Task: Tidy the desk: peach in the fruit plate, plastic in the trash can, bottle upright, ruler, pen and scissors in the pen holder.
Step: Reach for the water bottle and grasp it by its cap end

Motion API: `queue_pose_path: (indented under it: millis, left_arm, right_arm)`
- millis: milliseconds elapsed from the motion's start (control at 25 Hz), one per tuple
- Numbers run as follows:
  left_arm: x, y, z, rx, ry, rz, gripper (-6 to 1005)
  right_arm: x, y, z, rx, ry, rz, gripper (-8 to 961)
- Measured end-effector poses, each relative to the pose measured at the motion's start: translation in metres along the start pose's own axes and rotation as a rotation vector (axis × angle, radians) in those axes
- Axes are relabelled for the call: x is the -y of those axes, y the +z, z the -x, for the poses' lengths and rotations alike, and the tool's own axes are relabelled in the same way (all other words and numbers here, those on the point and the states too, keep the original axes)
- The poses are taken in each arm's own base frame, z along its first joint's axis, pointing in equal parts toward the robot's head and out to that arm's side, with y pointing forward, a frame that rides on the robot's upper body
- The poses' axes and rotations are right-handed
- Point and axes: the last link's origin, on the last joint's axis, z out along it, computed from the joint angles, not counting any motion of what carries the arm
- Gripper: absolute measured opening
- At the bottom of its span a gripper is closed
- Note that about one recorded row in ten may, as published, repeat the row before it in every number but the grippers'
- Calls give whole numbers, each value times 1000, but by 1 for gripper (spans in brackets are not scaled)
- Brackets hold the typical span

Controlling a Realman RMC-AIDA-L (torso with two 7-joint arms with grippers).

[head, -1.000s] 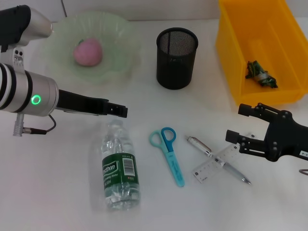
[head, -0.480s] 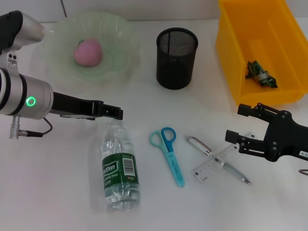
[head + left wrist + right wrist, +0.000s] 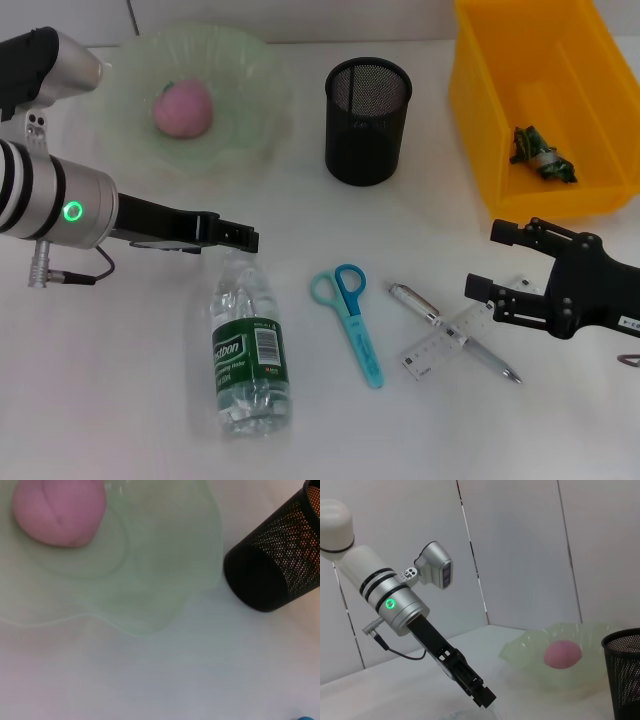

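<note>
Pink peach point(image 3: 183, 108) in a pale translucent green fruit plate point(image 3: 245, 130). Black mesh pen holder point(image 3: 368, 120), fine grid pattern. Bright yellow trash can point(image 3: 480, 110) holding a dark green and white plastic scrap point(image 3: 541, 155). Clear bottle point(image 3: 247, 345) with a dark green label, white lettering and a white barcode patch. Scissors point(image 3: 353, 320) in turquoise, one handle loop deeper blue. Silver pen point(image 3: 450, 332). Clear ruler point(image 3: 443, 345) with black markings. White desk point(image 3: 110, 400). Left arm silver with black bands and a glowing green ring. Both grippers black.
</note>
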Motion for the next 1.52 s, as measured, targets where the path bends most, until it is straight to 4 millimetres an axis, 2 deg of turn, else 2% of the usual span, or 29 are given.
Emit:
queue_pose_path:
  millis: [640, 1040, 1240, 1520]
  left_arm:
    - [-6, 14, -7, 21, 5, 6, 745]
    - [-9, 17, -3, 54, 31, 9, 738]
    - [-18, 15, -4, 61, 142, 24, 516]
    - [-24, 19, -2, 88, 192, 23, 389]
  right_arm:
    - [0, 0, 0, -2, 0, -1, 821]
    - [0, 0, 0, -2, 0, -2, 821]
    - [0, 0, 0, -2, 0, -1, 821]
    - [1, 1, 0, -1, 0, 0, 821]
